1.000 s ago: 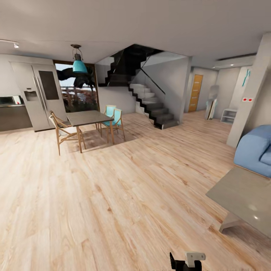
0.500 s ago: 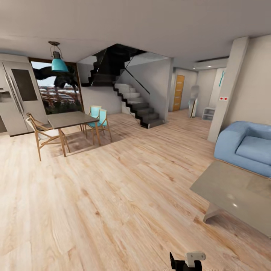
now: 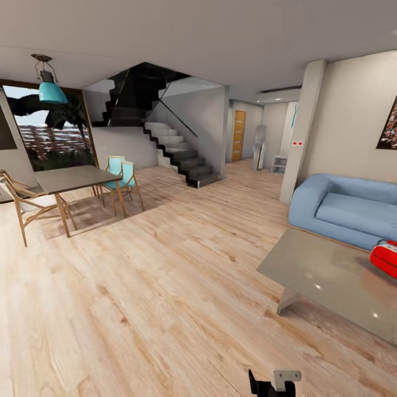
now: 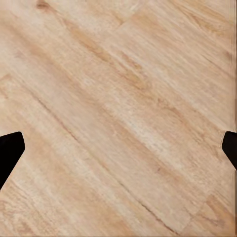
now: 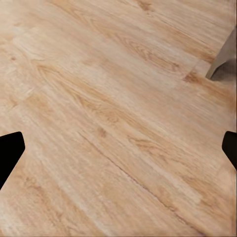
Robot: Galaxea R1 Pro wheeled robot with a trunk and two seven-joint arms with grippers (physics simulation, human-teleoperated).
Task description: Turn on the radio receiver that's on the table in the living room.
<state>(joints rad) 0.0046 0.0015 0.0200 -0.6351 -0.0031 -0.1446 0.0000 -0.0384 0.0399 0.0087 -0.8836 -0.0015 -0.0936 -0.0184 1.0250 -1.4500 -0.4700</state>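
The red radio receiver point(image 3: 385, 258) lies on the low grey glossy table point(image 3: 320, 270) at the right edge of the head view, cut off by the frame. The living room's blue sofa point(image 3: 347, 207) stands behind the table, and a corner of the crowd picture point(image 3: 389, 127) hangs on the white wall. My left gripper point(image 4: 118, 150) is open over bare wood floor, its dark fingertips point(image 4: 10, 150) far apart. My right gripper point(image 5: 118, 150) is open too, above the floor, with a table leg point(image 5: 223, 57) at the picture's corner.
A dining table point(image 3: 71, 179) with wooden and turquoise chairs point(image 3: 122, 175) stands at the left under a teal pendant lamp point(image 3: 51, 88). A dark staircase point(image 3: 176, 149) and a white pillar point(image 3: 300, 132) rise at the back. Wide wood floor point(image 3: 165, 286) lies between me and the grey table.
The whole head view has slid left, so the camera turned right. The radio receiver and the wall picture have come into view at the right edge, and the fridge has almost left the picture.
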